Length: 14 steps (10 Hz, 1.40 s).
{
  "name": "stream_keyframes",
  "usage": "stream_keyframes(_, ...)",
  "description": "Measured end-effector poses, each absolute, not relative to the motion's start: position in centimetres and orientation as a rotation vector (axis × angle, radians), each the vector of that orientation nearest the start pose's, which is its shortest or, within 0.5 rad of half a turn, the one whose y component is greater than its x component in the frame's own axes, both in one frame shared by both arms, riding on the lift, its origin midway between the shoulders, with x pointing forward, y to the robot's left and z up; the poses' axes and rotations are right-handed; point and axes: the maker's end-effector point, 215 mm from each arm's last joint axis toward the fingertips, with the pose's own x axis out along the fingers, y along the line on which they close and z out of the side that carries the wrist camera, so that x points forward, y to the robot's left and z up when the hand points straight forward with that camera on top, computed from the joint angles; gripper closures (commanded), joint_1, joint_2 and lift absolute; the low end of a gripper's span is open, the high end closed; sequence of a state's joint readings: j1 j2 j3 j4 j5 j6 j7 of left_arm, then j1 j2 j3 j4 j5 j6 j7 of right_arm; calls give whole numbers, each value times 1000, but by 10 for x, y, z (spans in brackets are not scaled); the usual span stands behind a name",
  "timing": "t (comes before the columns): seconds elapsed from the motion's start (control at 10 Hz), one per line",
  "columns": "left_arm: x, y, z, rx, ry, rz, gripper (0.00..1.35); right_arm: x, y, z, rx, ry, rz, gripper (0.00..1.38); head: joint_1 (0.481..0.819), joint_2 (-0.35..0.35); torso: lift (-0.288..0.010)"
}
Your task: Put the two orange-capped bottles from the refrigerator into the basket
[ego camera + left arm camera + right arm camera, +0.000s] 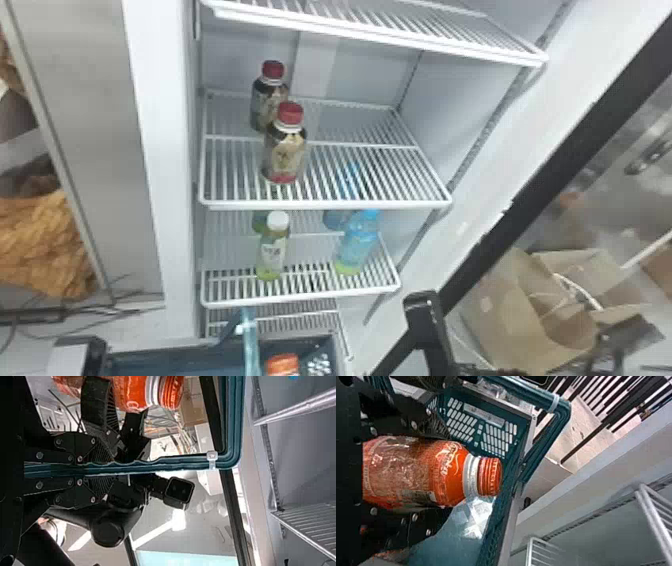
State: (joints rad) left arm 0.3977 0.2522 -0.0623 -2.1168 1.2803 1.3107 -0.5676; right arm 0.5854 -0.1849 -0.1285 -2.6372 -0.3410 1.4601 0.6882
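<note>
- An orange bottle (415, 473) is sitting between the fingers of the right gripper (437, 471), which are opening.
- The bottle's long axis is running along the fingers, with the orange cap (282, 364) pointing away from the wrist and past the fingertips.
- In the head view, the cap is showing inside the rim of the teal basket (170, 357), beside the handle (250, 345); the body is running down out of sight, so its exact tilt and whether its base is touching the basket floor cannot be told.
- In the right wrist view, the slotted basket wall (480, 425) is running beside the bottle's neck.
- The left gripper (115, 468) is clamping a straight stretch of the basket handle, its two fingers pressing together on the bar.
- Inside the fridge, two red-capped bottles (285, 152) are standing upright on a white wire shelf (325, 205), one in front of the other.
- On the shelf below (310, 295), a white-capped green bottle (272, 247) is standing upright towards the left, and a blue bottle (357, 242) is standing towards the right; something green and something blue are partly showing behind them.
- An open cardboard box (520, 310) is lying beyond the dark frame (500, 235) on the right.
</note>
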Motion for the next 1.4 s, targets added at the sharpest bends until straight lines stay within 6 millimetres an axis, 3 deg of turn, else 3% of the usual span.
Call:
stream_keyframes(0.2,197,-30,-309,-1120,949,-1358,1197,233,-97,-390,351,950,816,125,695,-350,-40)
stream_keyframes(0.3,197,-30,-308,-1122,948,-1361,1197,234,-98,-389,350,948,815,104,695,-350,-40)
stream_keyframes(0.7,197,-29,-308,-1123,948,-1358,1197,254,-107,-373,306,849,793,110,695,-350,-40)
stream_keyframes(0.9,197,-30,-308,-1123,949,-1358,1197,269,-121,-362,241,782,731,108,695,-350,-40)
stream_keyframes(1.4,197,-30,-308,-1120,948,-1360,1197,352,-177,-276,110,228,527,110,695,-350,-40)
